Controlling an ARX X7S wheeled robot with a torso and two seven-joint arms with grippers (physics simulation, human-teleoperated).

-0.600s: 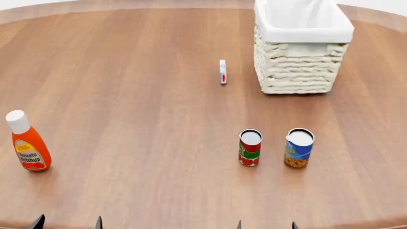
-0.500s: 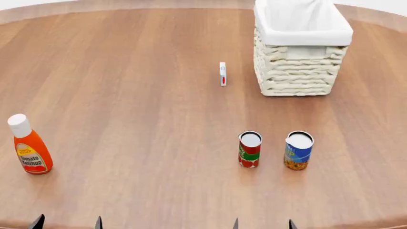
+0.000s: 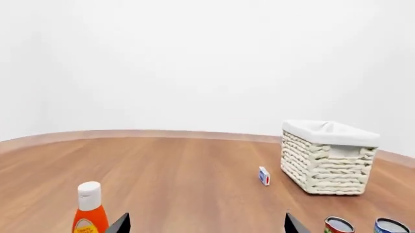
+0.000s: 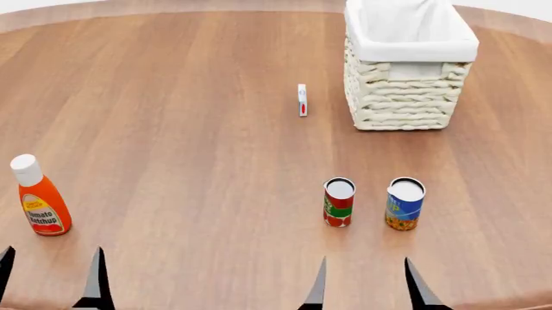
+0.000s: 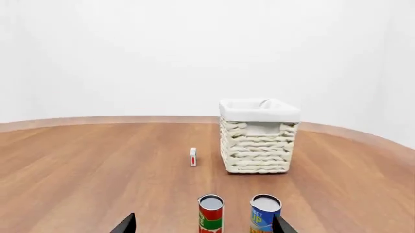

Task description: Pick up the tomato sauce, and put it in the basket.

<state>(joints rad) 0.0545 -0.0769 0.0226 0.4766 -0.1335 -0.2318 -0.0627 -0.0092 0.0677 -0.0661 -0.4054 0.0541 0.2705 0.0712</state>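
On the round wooden table (image 4: 172, 116), the tomato sauce (image 4: 339, 202), a small red-and-green tin with a silver top, stood beside a blue-and-yellow can (image 4: 404, 204), well short of the woven wicker basket (image 4: 405, 97). We held the left gripper (image 4: 52, 278) and right gripper (image 4: 364, 284) with fingers spread, grasping nothing. The orange bottle (image 4: 39, 205) read "Tomato Ketchup".

The tomato sauce (image 4: 339, 202) is a little tin with a red and green label and a plain silver top, standing upright on the desk (image 4: 172, 129), nothing touching it. The basket (image 4: 407, 64) is sitting well beyond it toward the far edge, cream wicker, white cloth lining folded over the rim, upright and open.
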